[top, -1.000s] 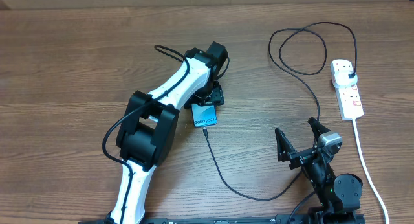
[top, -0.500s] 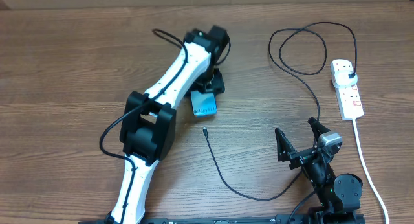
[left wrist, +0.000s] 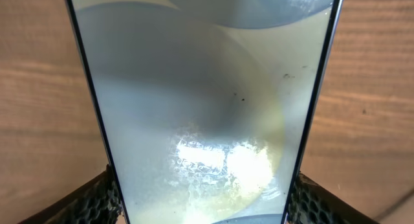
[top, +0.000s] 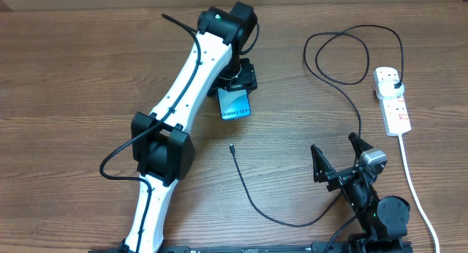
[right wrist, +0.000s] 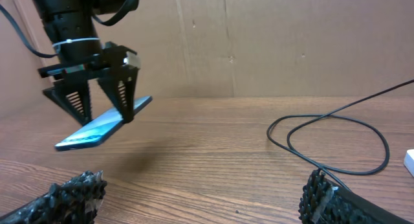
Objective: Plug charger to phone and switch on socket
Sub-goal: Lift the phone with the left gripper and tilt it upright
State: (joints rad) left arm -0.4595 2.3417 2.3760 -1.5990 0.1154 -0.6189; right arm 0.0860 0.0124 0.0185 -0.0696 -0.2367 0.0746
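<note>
**Phone carried away from the cable tip**

Since one second ago, our left arm has carried the slim rectangular phone (top: 235, 104) with the lit light-blue screen farther from us over the brown wooden counter (top: 73, 77). The small connector tip (top: 231, 146), which was at the near edge of the phone, now lies alone on the counter, well apart from it.

Our left hand (top: 240, 83) is closed on the middle of the phone. In the right wrist view the phone (right wrist: 103, 125) is above the counter and tilted, its near end lower than the far end, and the left hand (right wrist: 103, 88) comes down on it from above. In the left wrist view the phone (left wrist: 207, 107) fills nearly all the space between the two black fingers (left wrist: 97, 198).

The long thin black charger (top: 248, 191) runs from the tip in a curve toward our right arm. Then it goes far, makes a loop, and ends in a black plug (top: 395, 81) that sits in the far end of the small white rectangular socket (top: 392, 99) with reddish markings. We cannot tell if the switch is on. A white cord (top: 413, 187) leaves the near end of the socket.

Our right hand (top: 335, 143) hovers near the charger with its fingers wide apart, holding nothing.
</note>
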